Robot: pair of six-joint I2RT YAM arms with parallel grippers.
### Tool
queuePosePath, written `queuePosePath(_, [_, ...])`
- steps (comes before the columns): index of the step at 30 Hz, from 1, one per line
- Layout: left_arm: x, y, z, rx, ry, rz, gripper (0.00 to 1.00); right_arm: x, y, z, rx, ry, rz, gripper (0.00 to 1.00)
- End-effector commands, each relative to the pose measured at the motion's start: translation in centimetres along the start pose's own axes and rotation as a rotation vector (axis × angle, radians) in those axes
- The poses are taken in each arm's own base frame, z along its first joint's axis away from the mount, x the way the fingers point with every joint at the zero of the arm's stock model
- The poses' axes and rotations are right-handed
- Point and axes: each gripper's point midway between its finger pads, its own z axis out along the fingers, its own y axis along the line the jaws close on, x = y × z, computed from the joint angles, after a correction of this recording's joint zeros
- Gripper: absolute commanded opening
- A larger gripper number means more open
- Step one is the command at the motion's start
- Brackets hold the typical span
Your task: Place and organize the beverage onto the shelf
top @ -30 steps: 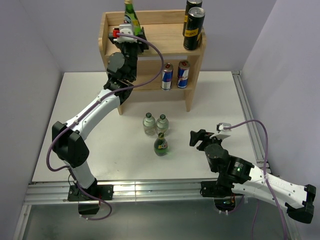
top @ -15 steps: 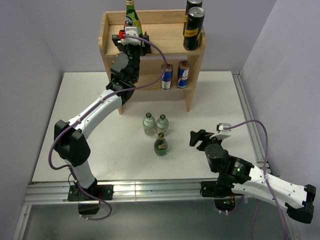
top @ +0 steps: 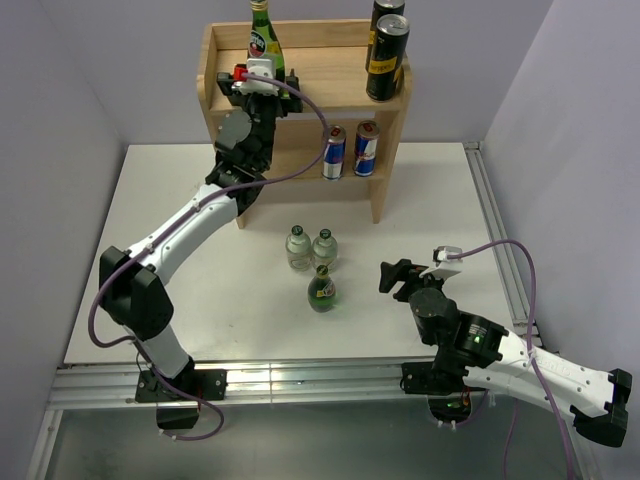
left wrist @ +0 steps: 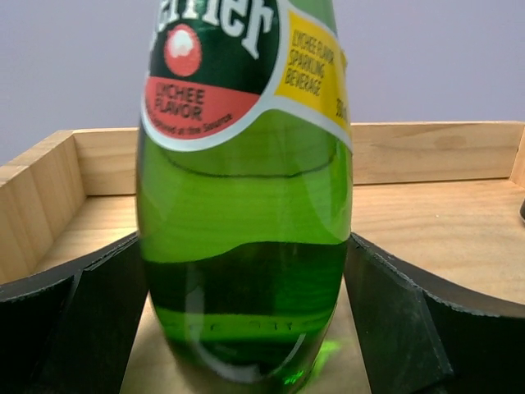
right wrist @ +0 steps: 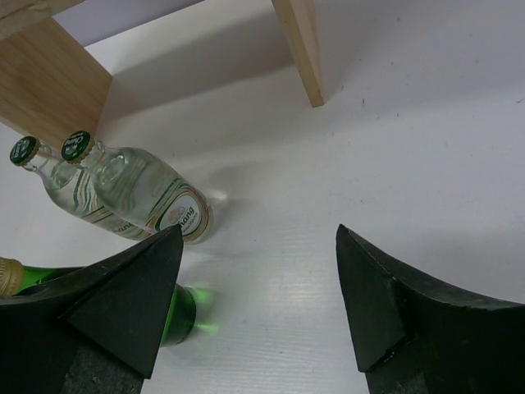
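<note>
One glossy, bulbous green bottle [left wrist: 246, 205]

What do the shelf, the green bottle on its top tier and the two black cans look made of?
Shelf: light unpainted wood, matte, with visible grain.
Green bottle: transparent green glass, or possibly plastic; it is glossy and see-through, with reflections and a printed label.
Black cans: probably metal, judging by the can shape and the shiny black printed sides.

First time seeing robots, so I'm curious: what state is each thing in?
Tall green bottle: upright on shelf top tier.
Black cans: upright, top tier.
Slim cans: upright, lower tier.
Clear bottles: upright on table.
Small green bottle: upright on table.
Left gripper: open, flanking tall bottle.
Right gripper: open, empty.
</note>
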Motion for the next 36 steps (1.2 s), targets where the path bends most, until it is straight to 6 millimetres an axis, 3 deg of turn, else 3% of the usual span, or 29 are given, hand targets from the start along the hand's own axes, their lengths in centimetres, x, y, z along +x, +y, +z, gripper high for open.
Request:
queuePosePath(1, [9.7, 1.7, -3.0, -0.080, 0.300, 0.099, 0.99, -0.6, 0.1, 0.0, 0.003, -0.027, 0.029, 0.82])
queuePosePath(13, [7.7, 1.9, -4.7, -0.079, 0.294, 0.075, 0.99, -0.6, 0.1, 0.0, 0.004, -0.026, 0.027, 0.82])
queuePosePath(21, [5.3, 1.8, -6.9, -0.090, 0.284, 0.062, 0.99, -0.5, 0.1, 0.1, 0.005, -0.026, 0.022, 0.82])
queuePosePath(25, [3.0, 1.9, -7.9, -0.088, 0.251, 0.039, 0.99, -0.5, 0.1, 0.1, 0.003, -0.024, 0.021, 0.82])
queuePosePath(32, [1.4, 2.5, -8.8, -0.109, 0.245, 0.037, 0.99, -0.5, 0.2, 0.1, 0.001, -0.025, 0.020, 0.82])
queuePosePath(36, [0.7, 2.3, -10.8, -0.121, 0.268, 0.000, 0.99, -0.6, 0.2, 0.1, 0.002, -0.028, 0.023, 0.82])
